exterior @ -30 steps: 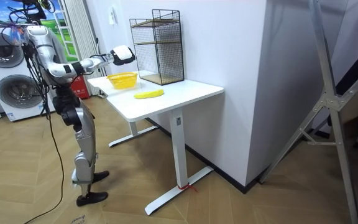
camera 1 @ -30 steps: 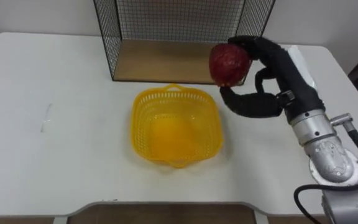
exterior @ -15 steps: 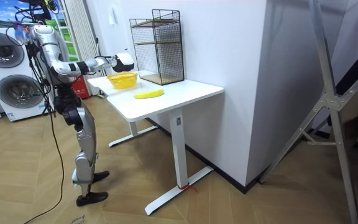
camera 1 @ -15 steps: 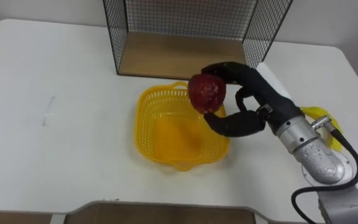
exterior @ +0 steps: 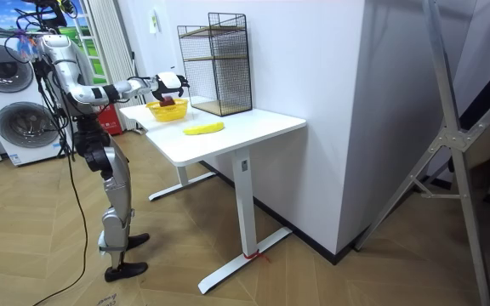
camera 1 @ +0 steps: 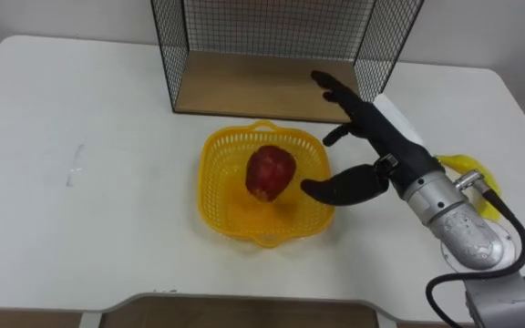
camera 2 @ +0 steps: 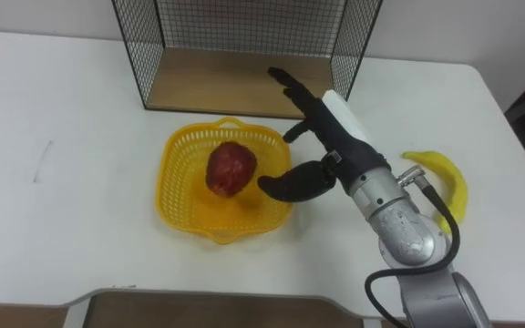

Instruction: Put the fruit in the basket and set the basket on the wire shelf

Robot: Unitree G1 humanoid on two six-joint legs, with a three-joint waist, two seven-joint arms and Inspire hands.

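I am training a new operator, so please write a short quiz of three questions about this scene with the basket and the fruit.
1. True or false: the red fruit lies in the basket.
2. The right hand is: A) open, beside the basket; B) shut on the red fruit; C) shut on the basket's rim.
3. Which fruit lies on the table, outside the basket?
Key: 1 true; 2 A; 3 the banana.
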